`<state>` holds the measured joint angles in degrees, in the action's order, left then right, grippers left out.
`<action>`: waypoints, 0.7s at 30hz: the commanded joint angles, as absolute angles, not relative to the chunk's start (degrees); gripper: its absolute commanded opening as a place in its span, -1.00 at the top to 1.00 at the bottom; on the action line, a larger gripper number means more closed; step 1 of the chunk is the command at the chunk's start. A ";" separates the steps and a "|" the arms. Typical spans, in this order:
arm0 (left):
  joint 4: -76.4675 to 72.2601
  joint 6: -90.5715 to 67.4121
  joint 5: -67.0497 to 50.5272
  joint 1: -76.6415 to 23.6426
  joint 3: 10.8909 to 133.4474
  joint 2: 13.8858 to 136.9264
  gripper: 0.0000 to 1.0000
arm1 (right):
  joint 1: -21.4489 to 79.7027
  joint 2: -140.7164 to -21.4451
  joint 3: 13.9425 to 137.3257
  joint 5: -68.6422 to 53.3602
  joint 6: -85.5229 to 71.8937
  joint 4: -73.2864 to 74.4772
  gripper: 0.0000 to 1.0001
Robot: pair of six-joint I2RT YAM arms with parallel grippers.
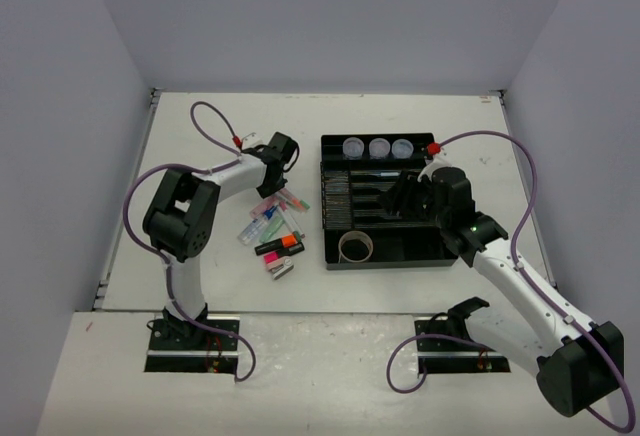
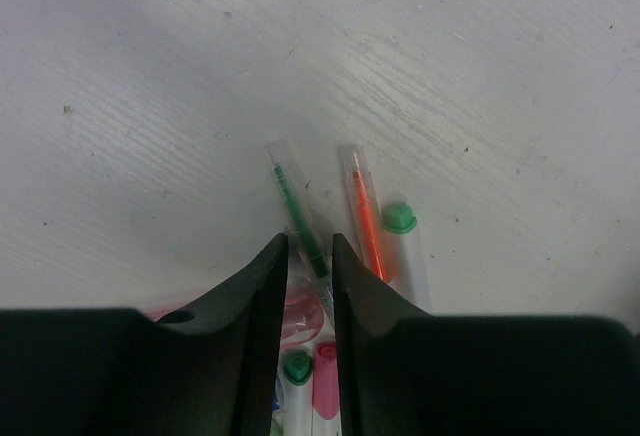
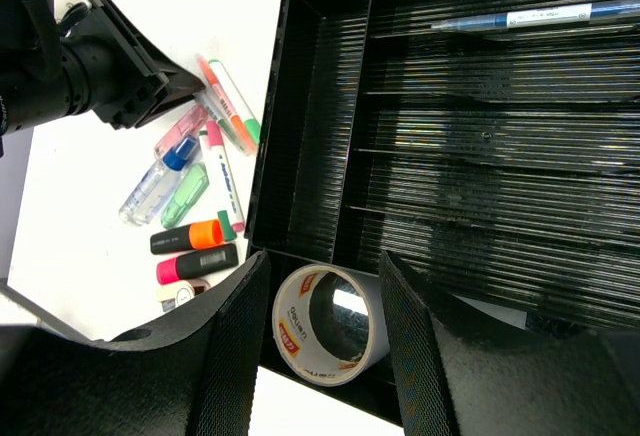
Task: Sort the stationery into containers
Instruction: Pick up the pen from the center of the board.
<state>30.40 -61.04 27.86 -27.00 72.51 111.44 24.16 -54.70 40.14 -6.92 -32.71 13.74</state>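
Where the organiser tray [image 1: 327, 246] ends nearest the arm bases, the tape roll [image 1: 357, 247] lies inside it. Above the tray's slots, the right gripper [image 3: 322, 266] stands half open and empty. Left of the tray, the left gripper [image 2: 310, 241] straddles a green pen [image 2: 293, 201], jaws narrow; contact cannot be determined. Three clear tubs [image 1: 378, 147] occupy the tray's far end.

green pen [image 2: 296, 218] tail hidden behind left gripper [image 2: 309, 247], possibly gripped

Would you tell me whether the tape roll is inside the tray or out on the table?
Inside: the tape roll sits within the black tray's near section, with walls around it.
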 commanded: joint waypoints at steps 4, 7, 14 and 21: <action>28.56 -62.93 28.22 -26.72 72.70 112.18 0.56 | 24.17 -53.70 39.55 -5.80 -31.46 11.70 0.00; 28.16 -62.93 28.34 -26.72 71.98 110.37 0.56 | 24.19 -53.64 39.46 -5.93 -31.53 11.54 0.00; 25.32 -62.84 28.15 -26.72 69.88 106.42 0.69 | 24.23 -53.29 39.31 -5.80 -31.49 11.45 0.00; 22.69 -63.45 27.69 -26.72 66.98 102.42 0.91 | 24.17 -52.30 38.76 -5.98 -31.38 10.55 0.00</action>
